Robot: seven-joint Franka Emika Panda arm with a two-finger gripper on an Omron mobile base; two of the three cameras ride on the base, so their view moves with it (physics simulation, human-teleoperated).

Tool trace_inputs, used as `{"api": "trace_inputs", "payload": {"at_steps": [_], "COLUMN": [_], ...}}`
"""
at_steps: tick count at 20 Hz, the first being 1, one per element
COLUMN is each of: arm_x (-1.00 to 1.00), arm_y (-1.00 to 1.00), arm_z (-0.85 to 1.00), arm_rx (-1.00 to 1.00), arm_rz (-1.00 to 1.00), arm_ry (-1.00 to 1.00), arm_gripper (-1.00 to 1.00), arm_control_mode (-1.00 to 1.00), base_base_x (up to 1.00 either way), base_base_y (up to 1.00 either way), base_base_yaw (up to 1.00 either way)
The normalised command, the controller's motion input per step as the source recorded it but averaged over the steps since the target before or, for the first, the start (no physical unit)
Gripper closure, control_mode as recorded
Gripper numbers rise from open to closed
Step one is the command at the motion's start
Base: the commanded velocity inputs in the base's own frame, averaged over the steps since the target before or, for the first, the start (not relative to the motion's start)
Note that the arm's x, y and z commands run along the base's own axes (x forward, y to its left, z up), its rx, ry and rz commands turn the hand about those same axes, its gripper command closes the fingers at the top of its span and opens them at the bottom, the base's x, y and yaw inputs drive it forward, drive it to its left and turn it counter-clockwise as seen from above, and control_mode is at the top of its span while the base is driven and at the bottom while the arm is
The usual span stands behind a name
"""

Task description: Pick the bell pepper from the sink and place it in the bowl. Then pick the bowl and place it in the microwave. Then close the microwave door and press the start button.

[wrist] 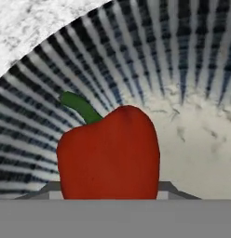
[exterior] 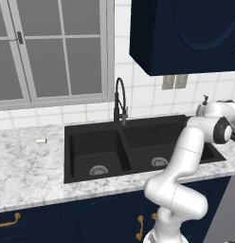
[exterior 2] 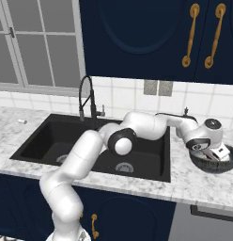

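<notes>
The red bell pepper (wrist: 110,153) with its green stem fills the lower middle of the hand view, close to the camera and just above the inside of the ribbed dark grey bowl (wrist: 136,60). In the right base view the bowl (exterior 2: 203,165) stands on the counter to the right of the black sink (exterior 2: 48,136), and my gripper (exterior 2: 217,153) reaches down into it. Grey finger parts flank the pepper on both sides, so the gripper looks shut on it. The microwave and its door are out of view.
The gooseneck tap (exterior 2: 85,96) rises behind the sink divider. A small white object (exterior: 40,140) lies on the marble counter left of the sink (exterior: 100,142). Dark blue wall cabinets (exterior 2: 146,37) hang above the bowl. A small dark dispenser (exterior 2: 186,112) stands behind the arm.
</notes>
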Motion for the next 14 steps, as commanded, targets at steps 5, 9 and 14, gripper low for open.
{"api": "trace_inputs", "payload": {"at_steps": [5, 9, 14], "arm_x": [-0.07, -0.13, -0.28], "arm_y": [0.0, 0.0, 0.09], "arm_z": [0.06, 0.25, 0.37], "arm_rx": [0.01, 0.03, 0.0], "arm_rz": [0.0, 0.02, 0.01], "arm_ry": [-0.02, -0.09, -0.03], "arm_gripper": [-1.0, -1.0, -1.0], "arm_control_mode": [-1.0, -1.0, -1.0], "base_base_x": [0.0, 0.0, 0.0], "base_base_y": [0.0, 0.0, 0.0], "base_base_yaw": [0.0, 0.0, 0.0]}}
